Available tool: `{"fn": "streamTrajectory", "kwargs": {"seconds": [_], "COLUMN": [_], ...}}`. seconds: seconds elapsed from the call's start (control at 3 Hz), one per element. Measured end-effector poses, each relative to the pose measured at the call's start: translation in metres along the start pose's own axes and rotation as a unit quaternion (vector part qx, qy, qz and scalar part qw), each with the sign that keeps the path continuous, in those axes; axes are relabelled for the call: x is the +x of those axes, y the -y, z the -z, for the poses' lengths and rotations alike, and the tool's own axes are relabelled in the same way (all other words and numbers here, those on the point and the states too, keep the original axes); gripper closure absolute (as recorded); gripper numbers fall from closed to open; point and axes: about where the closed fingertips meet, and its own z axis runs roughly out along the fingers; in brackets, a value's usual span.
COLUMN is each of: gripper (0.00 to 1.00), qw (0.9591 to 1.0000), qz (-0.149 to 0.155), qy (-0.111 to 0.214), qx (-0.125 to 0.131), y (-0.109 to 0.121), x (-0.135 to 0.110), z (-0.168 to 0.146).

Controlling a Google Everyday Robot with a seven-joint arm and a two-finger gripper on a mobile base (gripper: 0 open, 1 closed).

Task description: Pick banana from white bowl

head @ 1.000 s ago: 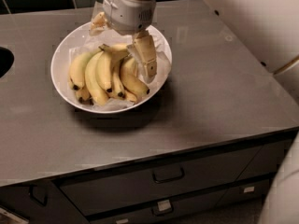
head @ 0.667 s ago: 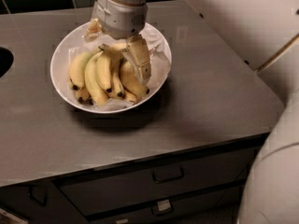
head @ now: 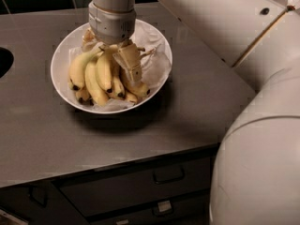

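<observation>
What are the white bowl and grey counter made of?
The wide round white bowl looks glazed ceramic, perhaps plastic: smooth, shiny rim. The grey countertop looks matt laminate or stone: dull, even sheen. The gripper is over the yellow bananas.

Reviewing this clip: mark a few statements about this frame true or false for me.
1. The banana bunch is in the white bowl. True.
2. The gripper hangs over bare counter, away from the bowl. False: it is right over the bunch, at the stem end.
3. Crinkled white paper lines the bowl. True.
4. The bowl sits in an open drawer. False: it is on the grey counter; the drawers below are closed.
5. The bananas are entirely green. False: yellow with dark tips.
</observation>
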Motion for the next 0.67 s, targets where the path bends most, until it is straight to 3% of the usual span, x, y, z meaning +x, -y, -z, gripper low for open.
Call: {"fn": "streamTrajectory", "kwargs": {"seconds": [0.67], "gripper": [0.22], "qw": [0.9999], "qz": [-0.002], "qy": [-0.002], "qx": [-0.01], "y": [0.0012], "x": [0.002], "z": [-0.0073]}}
